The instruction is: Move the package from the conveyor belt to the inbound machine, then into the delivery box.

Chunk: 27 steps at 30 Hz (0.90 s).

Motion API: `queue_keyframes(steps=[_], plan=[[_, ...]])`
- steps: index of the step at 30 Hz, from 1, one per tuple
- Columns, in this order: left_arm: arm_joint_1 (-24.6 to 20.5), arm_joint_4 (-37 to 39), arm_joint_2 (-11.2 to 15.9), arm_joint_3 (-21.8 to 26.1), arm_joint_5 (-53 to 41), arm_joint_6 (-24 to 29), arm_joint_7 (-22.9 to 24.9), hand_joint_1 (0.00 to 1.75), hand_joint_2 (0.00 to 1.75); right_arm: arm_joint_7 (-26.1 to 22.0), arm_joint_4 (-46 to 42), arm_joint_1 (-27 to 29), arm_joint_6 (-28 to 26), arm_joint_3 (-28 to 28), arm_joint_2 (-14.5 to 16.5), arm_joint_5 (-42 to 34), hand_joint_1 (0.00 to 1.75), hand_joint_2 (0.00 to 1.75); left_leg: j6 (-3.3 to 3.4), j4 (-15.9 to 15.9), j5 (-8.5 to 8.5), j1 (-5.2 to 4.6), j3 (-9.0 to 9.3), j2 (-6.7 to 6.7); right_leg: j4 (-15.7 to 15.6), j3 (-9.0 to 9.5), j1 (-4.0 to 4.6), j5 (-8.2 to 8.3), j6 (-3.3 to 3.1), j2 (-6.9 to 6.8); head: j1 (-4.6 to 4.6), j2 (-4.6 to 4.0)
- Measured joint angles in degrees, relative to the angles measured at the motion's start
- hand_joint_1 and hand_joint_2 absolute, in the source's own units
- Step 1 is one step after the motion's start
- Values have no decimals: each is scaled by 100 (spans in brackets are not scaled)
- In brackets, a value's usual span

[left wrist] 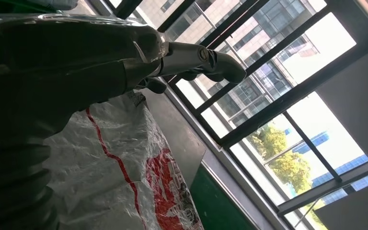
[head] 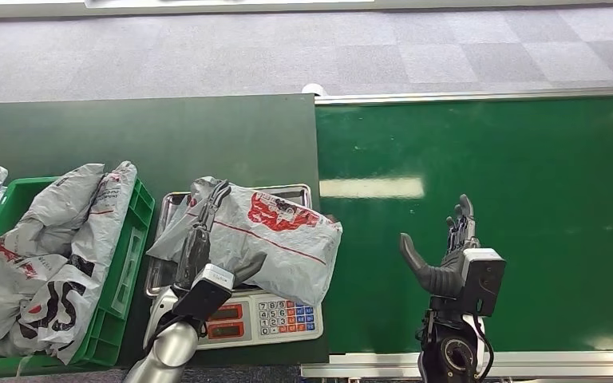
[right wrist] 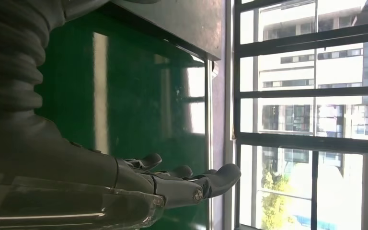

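The package (head: 267, 239), a grey plastic mailer with red print, lies on the metal tray of the scale (head: 243, 315) at lower centre of the head view, its long axis running from the tray's upper left corner down toward the right, where its end overhangs onto the green belt (head: 527, 159). The green crate (head: 132, 247), already holding other grey bags, sits just left of the scale, so the coming move probably runs leftward, and the left hand (head: 203, 239) is clearly the nearer one. That hand lies on the package's left end, its dark fingers (head: 215, 195) stretched along the top of the bag and the thumb tucked against the bag's near edge; it seems to be touching the bag, but it is open and has not clamped the plastic. The right hand (head: 447, 255) hovers over the bare belt, well apart from the package, fingers spread and upright, holding nothing.
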Motion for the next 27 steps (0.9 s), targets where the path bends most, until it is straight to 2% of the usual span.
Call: queue_keyframes(steps=[13, 16, 22, 24, 27], plan=[[-86, 214, 95, -122, -63, 10, 26, 0, 175, -5, 0, 18, 18, -30, 7, -1, 0, 175, 0, 0, 0, 0, 0, 0, 0, -1, 0, 0, 0, 0, -1, 0], [-207, 309, 127, -199, -698, 60, 447, 0, 175, -36, -1, 21, 207, -29, 8, -96, 0, 175, 0, 0, 0, 0, 0, -4, 0, -1, 0, 0, 0, -1, -1, 0], [-637, 857, 183, -355, -2642, 154, 1895, 0, 175, -50, 8, 13, 1079, -19, 52, -542, 0, 175, 0, 0, 0, 0, 0, -1, 0, 3, 0, 1, 0, 0, -1, 0], [-698, 1024, 183, -349, -2954, 82, 2064, 0, 175, -51, 32, 2, 1152, -15, 67, -554, 0, 175, 0, 0, 0, 0, 0, -2, 0, 4, 0, 1, 0, -1, -1, 0], [-755, 1189, 180, -314, -3039, -395, 1971, 0, 175, -52, 95, -22, 1182, -13, 81, -528, 0, 175, 0, -1, 0, 0, 4, -4, 0, 10, 0, 0, 0, -2, -1, 0]])
